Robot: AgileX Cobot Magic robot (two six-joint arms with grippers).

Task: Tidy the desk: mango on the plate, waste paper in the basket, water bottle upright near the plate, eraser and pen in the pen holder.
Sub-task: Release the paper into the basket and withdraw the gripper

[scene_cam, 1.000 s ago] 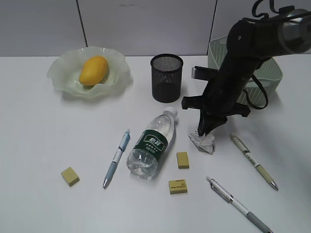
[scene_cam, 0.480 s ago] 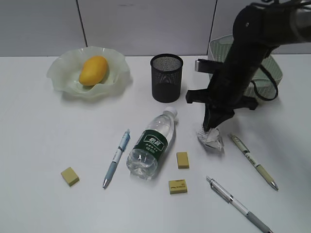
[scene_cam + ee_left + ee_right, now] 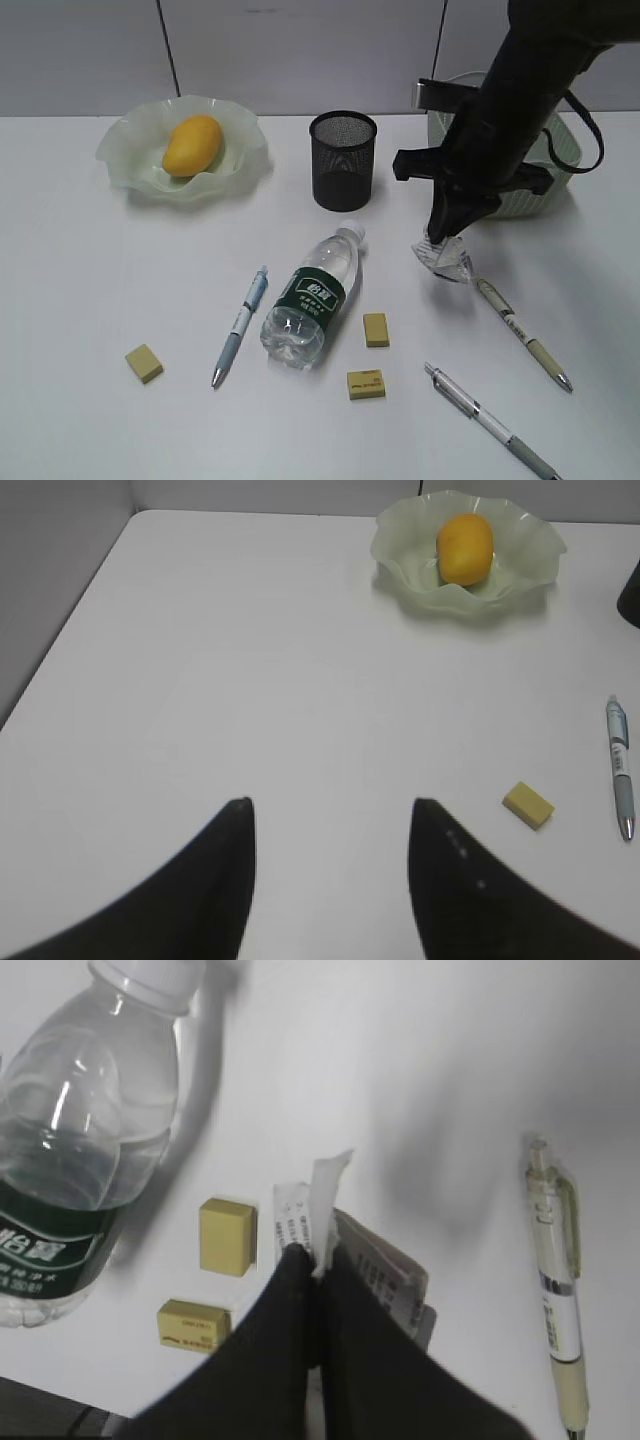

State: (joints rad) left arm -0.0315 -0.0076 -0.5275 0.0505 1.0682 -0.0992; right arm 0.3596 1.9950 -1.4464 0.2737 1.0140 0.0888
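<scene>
My right gripper (image 3: 443, 240) (image 3: 318, 1256) is shut on the waste paper (image 3: 447, 262) (image 3: 385, 1265), which hangs above the desk (image 3: 100, 290), in front of the basket (image 3: 560, 150). The mango (image 3: 191, 143) (image 3: 465, 546) lies in the plate (image 3: 125, 150) (image 3: 400, 550). The water bottle (image 3: 314, 298) (image 3: 70, 1140) lies on its side. The pen holder (image 3: 343, 160) stands behind it. Three yellow erasers (image 3: 144, 363) (image 3: 375, 329) (image 3: 366, 383) and three pens (image 3: 240, 325) (image 3: 522, 332) (image 3: 490, 422) lie loose. My left gripper (image 3: 330, 805) is open over bare desk.
A grey partition wall (image 3: 300, 50) runs along the back of the desk. In the left wrist view the desk's left edge (image 3: 70, 630) meets that wall. One eraser (image 3: 528, 805) and a pen (image 3: 621, 780) lie right of the left gripper.
My right gripper has lifted the waste paper off the desk and carried it up and to the right, toward the basket. Everything else stays put.
</scene>
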